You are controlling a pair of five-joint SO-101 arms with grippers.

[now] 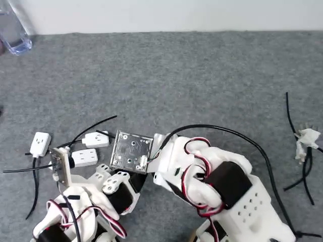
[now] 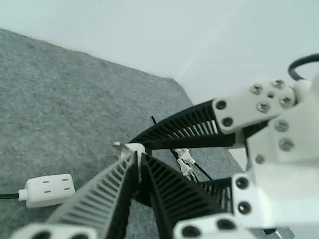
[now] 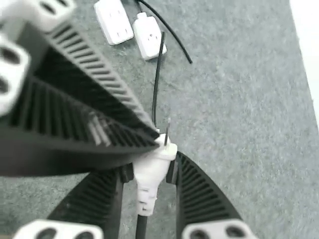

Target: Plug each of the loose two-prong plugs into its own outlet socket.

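Jaws of right gripper (image 3: 149,167) and left gripper (image 2: 138,158) are both clamped on one white two-prong plug (image 3: 149,177) (off the grey tabletop (image 3: 239,99)).

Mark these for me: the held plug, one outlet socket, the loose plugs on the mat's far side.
held plug (image 3: 152,172): right wrist view, on the white body behind the prongs.
outlet socket (image 2: 49,189): left wrist view, on the slotted face.
loose plugs (image 1: 307,136): high view, on a white plug head.

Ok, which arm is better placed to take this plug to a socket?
Right, probably. The right tool grips the plug by its body, with the prongs free and pointing toward the outlet sockets ahead. The left tool sits at the plug's prong end, in the way of insertion.
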